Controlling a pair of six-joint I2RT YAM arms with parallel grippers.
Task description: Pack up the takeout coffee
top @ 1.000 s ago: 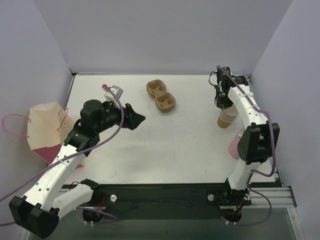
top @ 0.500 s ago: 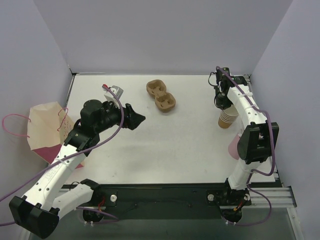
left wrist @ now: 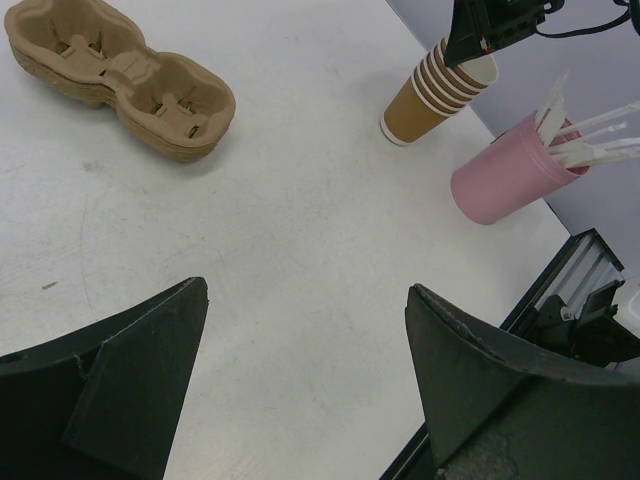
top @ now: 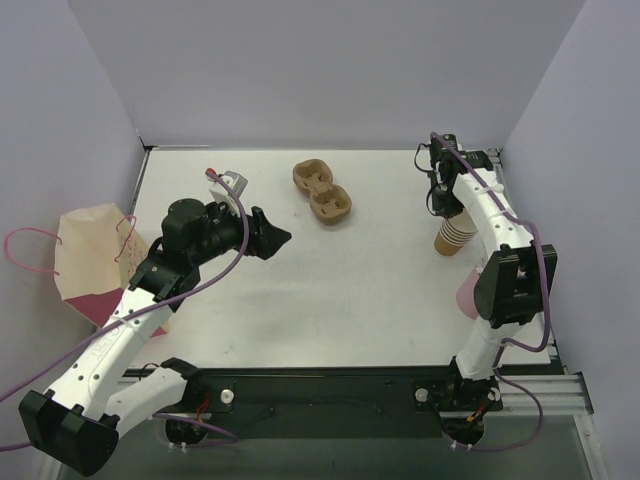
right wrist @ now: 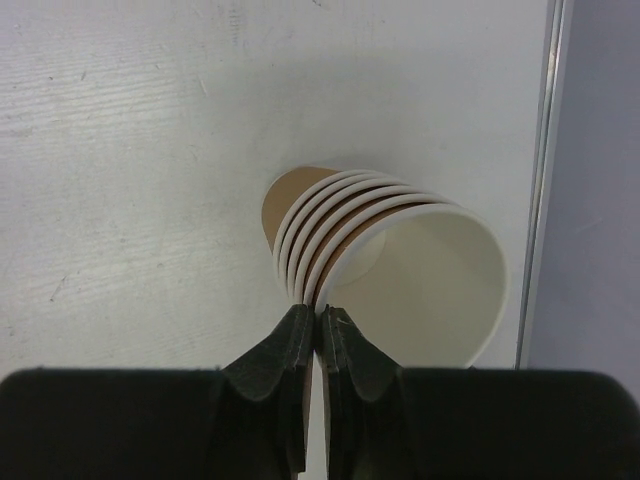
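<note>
Takeout coffee: not to be made out in any view (its place and long axis cannot be told).
Right jaws are pinched shut on the top rim of the tilted stack of lidless cups (left wrist: 425, 95), just beside the pink holder (left wrist: 500, 185). Left jaws gape wide, empty, above the tabletop (top: 350, 290).

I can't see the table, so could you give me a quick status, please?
Left gripper open, empty. Right gripper shut on cup stack rim. No lidded coffee in view. Cup holder empty, nothing blocking.
</note>
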